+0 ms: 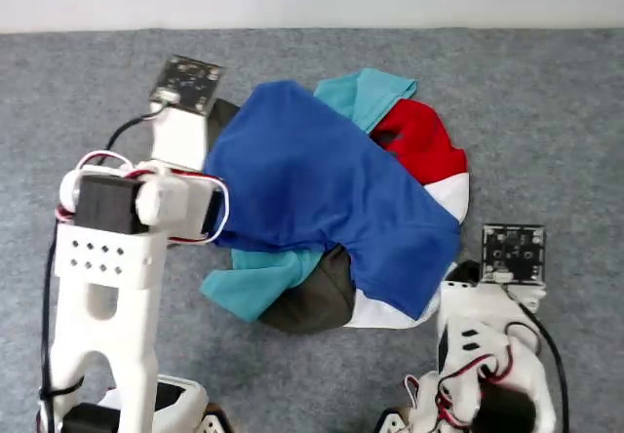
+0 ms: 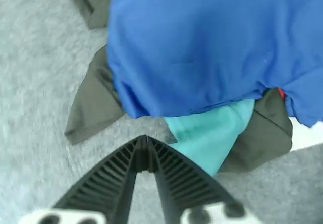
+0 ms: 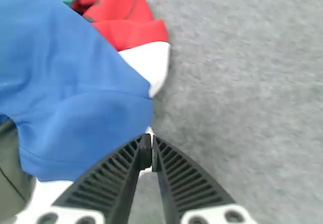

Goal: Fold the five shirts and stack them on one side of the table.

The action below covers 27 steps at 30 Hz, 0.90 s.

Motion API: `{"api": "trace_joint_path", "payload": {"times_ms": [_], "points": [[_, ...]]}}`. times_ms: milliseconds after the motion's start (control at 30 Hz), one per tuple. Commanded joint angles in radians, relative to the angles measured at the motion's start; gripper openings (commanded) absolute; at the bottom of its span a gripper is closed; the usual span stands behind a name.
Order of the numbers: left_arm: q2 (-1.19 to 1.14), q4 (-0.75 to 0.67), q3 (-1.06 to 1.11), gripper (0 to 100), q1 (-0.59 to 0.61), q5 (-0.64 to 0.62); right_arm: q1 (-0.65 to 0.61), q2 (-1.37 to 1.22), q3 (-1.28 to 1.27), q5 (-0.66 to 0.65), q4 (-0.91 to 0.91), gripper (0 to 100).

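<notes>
- Currently the left gripper (image 2: 146, 142) has its jaws pressed together tip to tip with nothing between them. It hangs over bare grey table (image 2: 35, 82).
- Just ahead of its tip is a corner of the teal shirt (image 2: 212, 133). It is near, but I can't tell if they touch.
- A flap of the dark shirt (image 2: 93, 103) lies flat on the table, ahead of that tip and off to one side. More of it shows past the teal corner.
- Farther ahead, the blue shirt (image 2: 202, 47) drapes over both the teal and the dark one.
- The right gripper (image 3: 150, 142) also has its jaws together. Its tip sits right at the hem of the blue shirt, where a sliver of white cloth shows. I can't tell whether any fabric is pinched.
- Ahead of that tip, the white shirt (image 3: 149, 60) pokes out from under the blue edge.
- The red shirt (image 3: 121, 17) is beyond the white one, touching it and partly under the blue.
- In the high view, all five shirts are bunched together unfolded between the two arms, with the blue one spread on top. The left arm is at one edge of the bunch and the right arm at the opposite corner.
</notes>
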<state>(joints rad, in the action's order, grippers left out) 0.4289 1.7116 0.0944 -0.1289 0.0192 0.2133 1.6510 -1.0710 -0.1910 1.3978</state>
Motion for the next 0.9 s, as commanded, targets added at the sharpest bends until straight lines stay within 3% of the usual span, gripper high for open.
{"api": "trace_joint_path", "payload": {"times_ms": [0,300,633,733,867], "points": [[-0.063,-0.031,-0.036,1,-0.044,0.066,0.099,-0.203,0.215,-0.055,0.050,0.9],[-0.377,0.011,-0.249,1,-0.189,0.071,0.183,-0.700,0.730,-0.057,0.340,0.9],[-0.733,0.043,-0.521,1,-0.264,0.074,0.183,-0.751,0.824,-0.058,0.372,0.9],[-0.798,0.043,-0.547,9,-0.284,0.095,0.183,-0.751,0.824,-0.083,0.392,0.9],[-0.822,0.043,-0.549,26,-0.293,0.095,0.183,-0.751,0.824,-0.244,0.397,0.9]]}}
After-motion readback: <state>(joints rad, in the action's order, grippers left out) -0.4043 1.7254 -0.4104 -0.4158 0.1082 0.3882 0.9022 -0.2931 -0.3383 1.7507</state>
